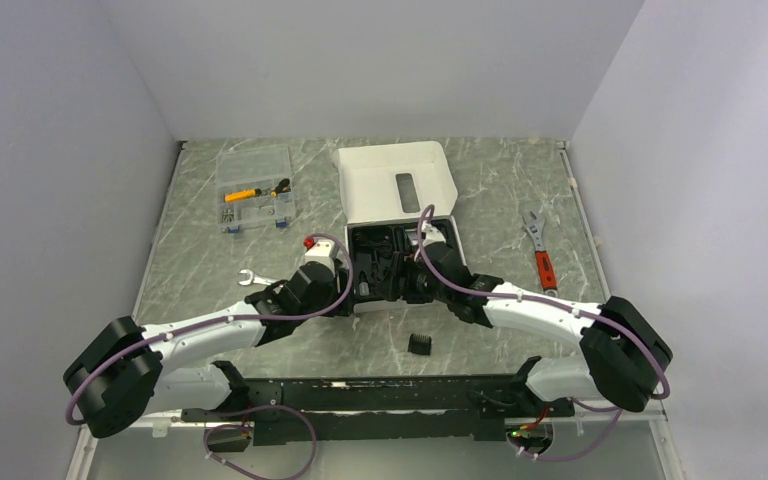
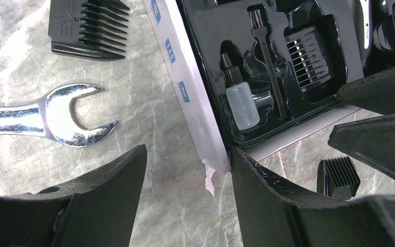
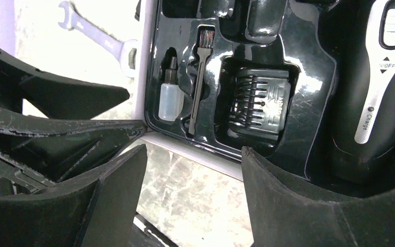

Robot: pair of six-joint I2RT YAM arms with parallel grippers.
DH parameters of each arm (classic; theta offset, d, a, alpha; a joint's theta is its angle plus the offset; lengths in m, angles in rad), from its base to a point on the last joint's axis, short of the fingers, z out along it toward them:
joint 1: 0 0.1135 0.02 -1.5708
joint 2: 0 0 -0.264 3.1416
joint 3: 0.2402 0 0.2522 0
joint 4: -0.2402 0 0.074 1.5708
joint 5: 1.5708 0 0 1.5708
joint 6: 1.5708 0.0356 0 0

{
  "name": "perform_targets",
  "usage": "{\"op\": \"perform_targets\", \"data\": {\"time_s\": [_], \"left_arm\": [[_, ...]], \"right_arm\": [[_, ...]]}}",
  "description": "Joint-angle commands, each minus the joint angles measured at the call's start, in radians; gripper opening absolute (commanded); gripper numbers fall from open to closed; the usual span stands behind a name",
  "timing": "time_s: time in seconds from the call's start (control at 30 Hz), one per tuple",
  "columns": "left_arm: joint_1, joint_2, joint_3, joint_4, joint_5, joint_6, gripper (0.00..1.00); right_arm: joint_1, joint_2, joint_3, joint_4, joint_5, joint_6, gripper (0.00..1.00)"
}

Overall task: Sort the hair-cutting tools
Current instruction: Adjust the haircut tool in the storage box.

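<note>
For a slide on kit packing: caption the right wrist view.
Open right tool by the black tray; comb attachment, brush, bottle and clipper seated.

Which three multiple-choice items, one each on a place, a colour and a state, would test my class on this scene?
1. The silver open-end metal wrench lies:
A. on the grey marbled table, left of the white cardboard box
B. inside that box
C. on top of that box

2. The handle of the steel adjustable wrench is:
A. green
B. red
C. yellow

3. The box's lid is:
A. taped shut
B. folded back open
C. missing

Answers:
1. A, since the top view shows it on the table beside the box's left edge.
2. B, since a red grip sits below the silver head.
3. B, since the lid stands up behind the exposed contents.
</note>
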Motion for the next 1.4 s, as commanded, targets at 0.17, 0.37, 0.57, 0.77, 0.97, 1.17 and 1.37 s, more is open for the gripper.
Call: {"op": "perform_targets", "data": {"time_s": [0.17, 0.37, 0.57, 0.77, 0.97, 1.17, 1.37], "left_arm": [[0.001, 0.000, -0.028, -0.046, 0.008, 0.018, 0.66], [-0.009, -0.003, -0.040, -0.029, 0.016, 0.002, 0.65], [-0.042, -0.025, -0.058, -0.009, 0.005, -0.016, 0.64], [-0.094, -0.020, -0.060, 0.009, -0.007, -0.011, 0.61], [-0.143, -0.015, -0.054, 0.042, -0.022, -0.004, 0.58], [-0.162, 0.011, -0.041, 0.042, -0.023, 0.006, 0.55], [-0.168, 0.036, -0.029, 0.039, -0.024, 0.014, 0.53]], "right_arm": [[-0.003, -0.015, -0.014, -0.026, 0.090, 0.177, 0.70], [-0.005, 0.034, -0.019, -0.040, 0.072, 0.266, 0.70], [-0.012, 0.026, -0.062, -0.013, 0.097, 0.387, 0.72], [-0.022, -0.014, -0.122, 0.016, 0.127, 0.488, 0.73], [-0.031, 0.004, -0.143, 0.070, 0.119, 0.515, 0.73], [-0.032, 0.065, -0.137, 0.189, 0.094, 0.507, 0.72], [-0.024, 0.082, -0.094, 0.208, 0.118, 0.446, 0.72]]}}
